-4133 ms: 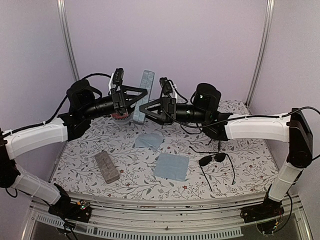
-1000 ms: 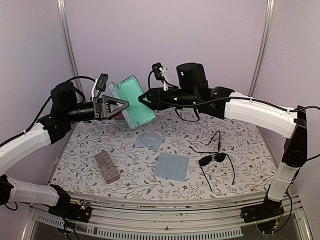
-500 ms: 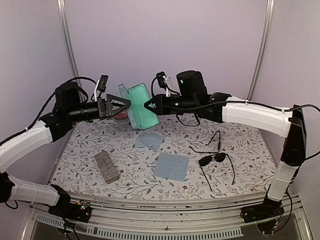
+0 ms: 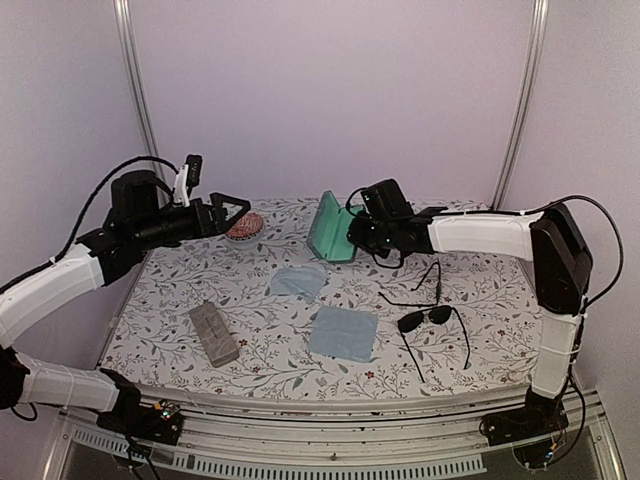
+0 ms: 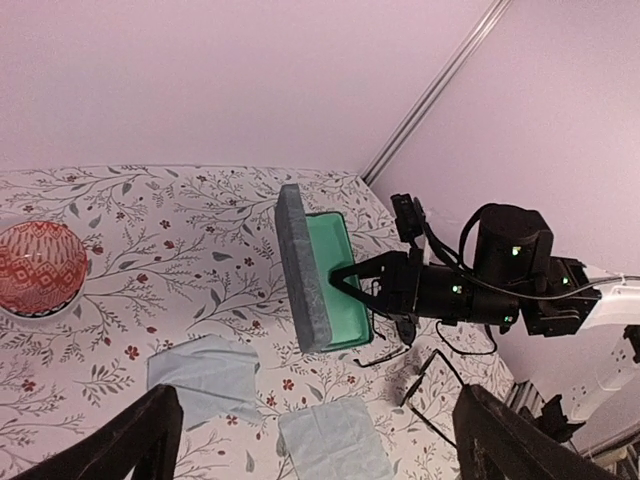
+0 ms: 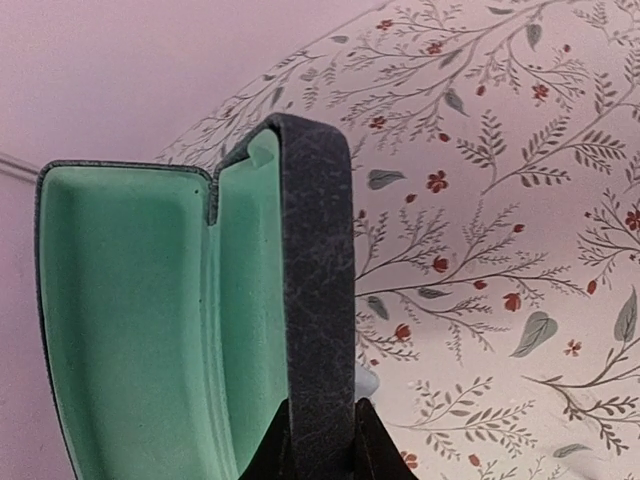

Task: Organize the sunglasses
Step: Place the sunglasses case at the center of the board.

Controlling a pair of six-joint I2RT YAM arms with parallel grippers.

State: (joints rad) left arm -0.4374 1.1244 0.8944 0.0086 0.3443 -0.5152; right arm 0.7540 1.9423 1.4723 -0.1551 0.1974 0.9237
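Left end effector [image 4: 232,210] gapes wide at ten o'clock; right end effector [image 4: 352,238] pinches the case [image 4: 326,226] at one o'clock.

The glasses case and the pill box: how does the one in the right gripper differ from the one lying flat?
The held case stands open, green lining showing; the lying pill box is shut. The right gripper clamps the held case upright by one edge; the lying pill box rests flat, untouched. The held case is dark blue-grey outside, the lying pill box tan-grey. Both are oblong.
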